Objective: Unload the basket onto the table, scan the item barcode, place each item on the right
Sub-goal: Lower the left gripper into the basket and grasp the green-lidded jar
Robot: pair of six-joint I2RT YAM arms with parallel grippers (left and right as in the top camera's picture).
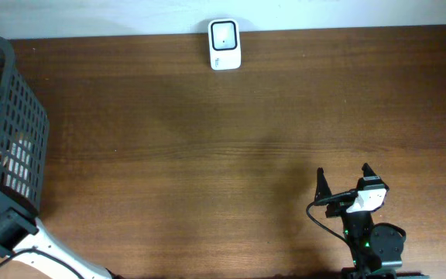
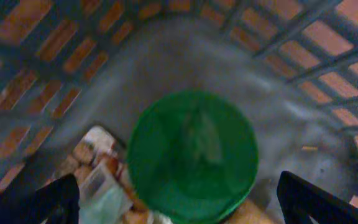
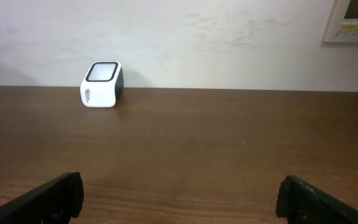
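Spanning the whole scene, the wooden counter point(image 1: 207, 155) carries only a few things. Largest is the dark slatted basket point(image 1: 18, 132) at the left edge, with the left arm reaching down into it. On the basket floor sits the task's item: a round green-lidded container point(image 2: 191, 155), seen from above, with a printed packet point(image 2: 104, 183) just beside it on the left. The small white barcode scanner point(image 1: 224, 44) stands at the far middle of the counter, window upward, well apart from the basket. The left end effector point(image 2: 178, 190) hangs over the container with fingers spread wide, holding nothing. The right end effector point(image 1: 343, 170) sits near the right, also wide and empty, pointed toward the scanner.

The step in hand looks like the pick. To do it well, set the fingers either side of the green lid and descend straight so neither catches the packet or the basket wall. Close on the body below the lid — no barcode shows from here, so expect to turn the container once lifted.
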